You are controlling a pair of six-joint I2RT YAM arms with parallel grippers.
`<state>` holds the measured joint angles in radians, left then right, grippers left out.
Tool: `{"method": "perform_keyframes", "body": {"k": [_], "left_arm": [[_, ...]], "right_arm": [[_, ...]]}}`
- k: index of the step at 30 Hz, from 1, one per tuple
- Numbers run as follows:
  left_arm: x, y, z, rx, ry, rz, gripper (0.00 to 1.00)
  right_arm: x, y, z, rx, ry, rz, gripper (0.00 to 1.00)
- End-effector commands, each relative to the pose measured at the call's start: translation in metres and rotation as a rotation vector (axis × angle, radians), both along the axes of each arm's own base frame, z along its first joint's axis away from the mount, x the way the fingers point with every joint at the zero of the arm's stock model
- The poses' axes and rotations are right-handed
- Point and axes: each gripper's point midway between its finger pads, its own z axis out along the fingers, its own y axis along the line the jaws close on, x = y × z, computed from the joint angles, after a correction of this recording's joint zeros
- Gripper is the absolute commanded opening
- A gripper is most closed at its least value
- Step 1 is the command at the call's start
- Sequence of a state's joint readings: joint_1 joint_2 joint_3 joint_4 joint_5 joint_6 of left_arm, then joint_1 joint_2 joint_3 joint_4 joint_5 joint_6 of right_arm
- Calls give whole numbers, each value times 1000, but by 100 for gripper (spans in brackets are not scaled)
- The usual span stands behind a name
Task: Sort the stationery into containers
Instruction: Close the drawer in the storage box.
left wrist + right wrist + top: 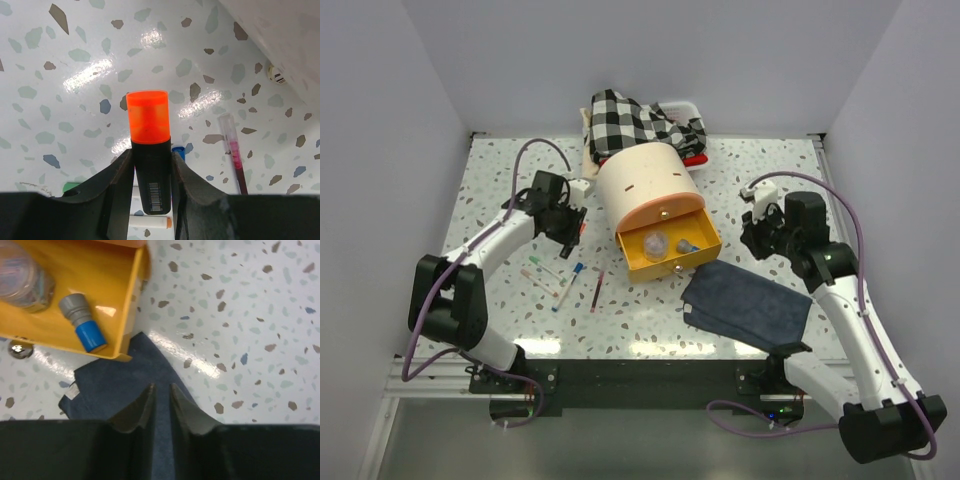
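Left gripper [152,161] clamped on black marker with orange cap [148,117], held off table, left of cream drum-shaped cabinet [645,185]. Right gripper [161,390] to cabinet's right: jaws slightly apart, thin gap, nothing between, above dark blue cloth [117,385]. Cabinet's open yellow drawer [131,300] holds blue-capped grey tube [82,322] and clear round pot [22,277]. Thin pens [555,275] and dark red pencil [597,291] lie front-left of cabinet.
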<state>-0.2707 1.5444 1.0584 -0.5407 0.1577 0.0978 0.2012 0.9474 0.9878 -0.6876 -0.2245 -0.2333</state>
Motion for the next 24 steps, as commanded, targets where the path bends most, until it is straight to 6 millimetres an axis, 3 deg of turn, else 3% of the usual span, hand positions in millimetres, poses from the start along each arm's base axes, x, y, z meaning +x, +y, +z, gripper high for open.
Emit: {"method": "perform_keyframes", "body": {"k": [1, 8, 14, 24], "left_arm": [[8, 4, 11, -11, -37, 9, 0], [3, 17, 3, -11, -2, 27, 0], [-4, 17, -9, -53, 28, -6, 0], [3, 25, -38, -8, 57, 6, 0]], "right_arm": [[-28, 36, 1, 14, -80, 273, 0], [-39, 64, -25, -28, -152, 446, 0], [-29, 87, -34, -34, -194, 526, 0], [-3, 116, -27, 8, -254, 542, 0]]}}
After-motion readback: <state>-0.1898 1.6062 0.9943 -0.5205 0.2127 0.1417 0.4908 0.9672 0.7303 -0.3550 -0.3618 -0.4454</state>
